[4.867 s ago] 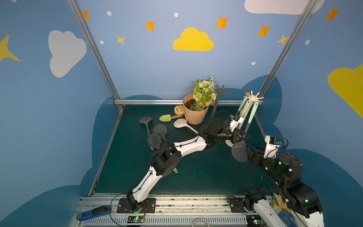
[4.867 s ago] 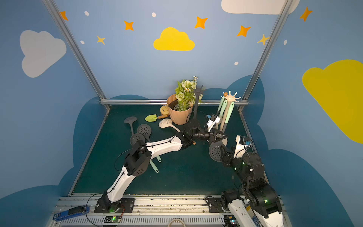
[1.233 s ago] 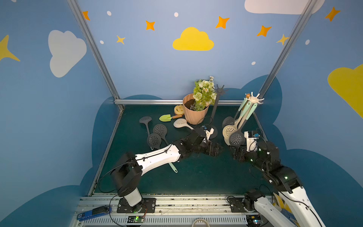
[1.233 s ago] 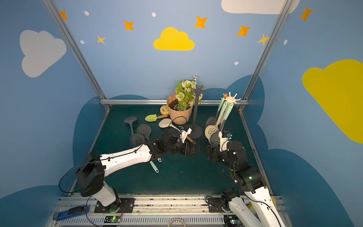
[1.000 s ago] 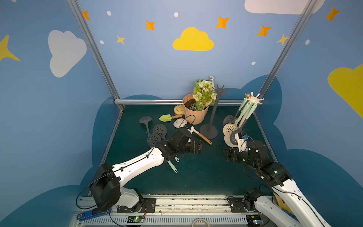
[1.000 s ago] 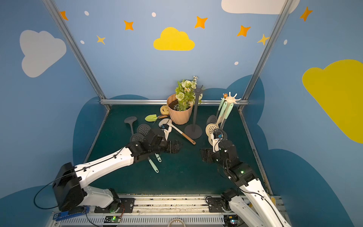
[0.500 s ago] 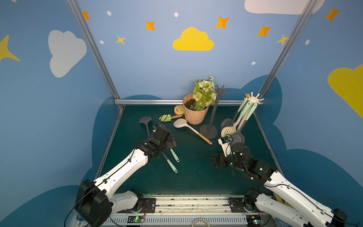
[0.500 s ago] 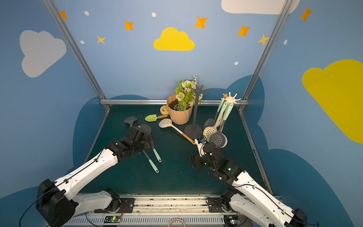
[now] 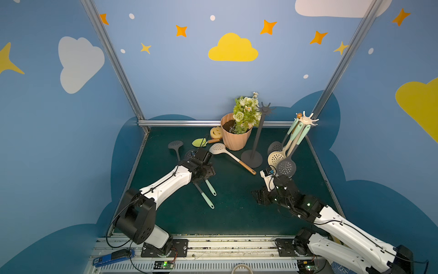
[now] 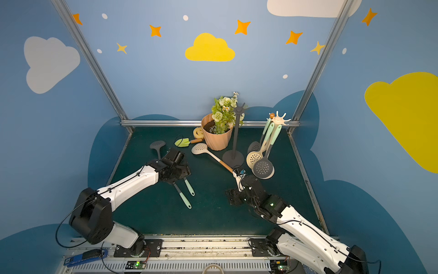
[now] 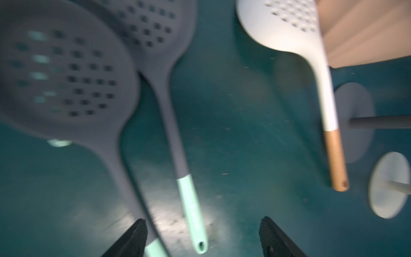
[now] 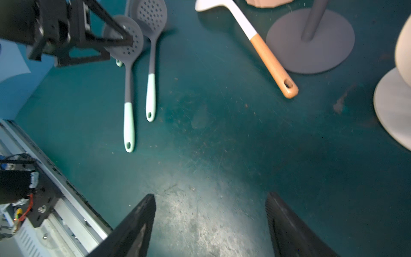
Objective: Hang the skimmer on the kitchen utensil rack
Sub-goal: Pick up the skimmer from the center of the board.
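The left jaws stood wide apart and gripped nothing. In the blurred left wrist view one finger (image 11: 131,240) sat just beside the mint handle of the first grey skimmer (image 11: 66,73). Whether they touched, I could not tell. The handle tip of the second grey skimmer (image 11: 173,133) ended in the gap between the fingers, clear of both.

Both skimmers lay flat on the green table (image 9: 237,213), side by side, their heads overlapping. In both top views those heads were hidden under the left arm (image 9: 166,185), with only the handles poking out toward the front.

The right jaws were also wide and empty. Their fingers (image 12: 138,222) hung over a bare, scuffed patch of table, well apart from any utensil.

Beyond them lay a white skimmer (image 9: 227,154) with a wooden handle, its head near the flower pot (image 9: 235,140). Its handle end was just beside the round base of the grey rack (image 9: 257,140), which stood upright with bare hooks.

At the right rear the cream rack (image 9: 305,119) carried three hanging skimmers (image 9: 285,166). A dark skimmer (image 9: 175,144), a green trowel (image 9: 199,141) and a yellow smiley sponge (image 9: 215,132) lay toward the back of the table.
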Robot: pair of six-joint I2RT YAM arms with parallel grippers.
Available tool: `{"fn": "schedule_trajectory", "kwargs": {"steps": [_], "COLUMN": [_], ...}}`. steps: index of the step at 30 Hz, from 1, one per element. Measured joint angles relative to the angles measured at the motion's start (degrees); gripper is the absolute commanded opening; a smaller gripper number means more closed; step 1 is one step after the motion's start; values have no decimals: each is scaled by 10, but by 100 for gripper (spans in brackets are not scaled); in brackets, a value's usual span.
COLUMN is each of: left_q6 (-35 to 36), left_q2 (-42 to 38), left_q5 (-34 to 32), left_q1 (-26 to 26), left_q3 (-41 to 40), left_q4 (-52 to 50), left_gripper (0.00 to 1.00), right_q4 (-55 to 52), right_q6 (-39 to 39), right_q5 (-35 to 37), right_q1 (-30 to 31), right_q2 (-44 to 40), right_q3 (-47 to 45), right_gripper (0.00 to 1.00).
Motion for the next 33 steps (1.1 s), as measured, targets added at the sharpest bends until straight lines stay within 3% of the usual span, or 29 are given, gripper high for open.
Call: {"fn": "schedule_trajectory", "kwargs": {"steps": [9,22,28,33], "left_q6": [-37,-17,6,-1], "left_q2": [63,39,36,2], "left_q5": [74,103,96,52], "left_q1": [-2,-11,-34,-35], "left_q3": [25,-24,-15,-26], "left_q4": [116,149,144,115], "left_gripper": [79,85,84,82], "right_q4": [0,6,20,31], "right_q6": [5,21,32,38], "right_q5": [2,-5,-35,-52], "right_q1": [-13,-50,-85,-94], "right_q2": [-29,-23,-16,-16], "right_q3": [-8,-31,-35,-42], "right_gripper": [77,77,77,76]}}
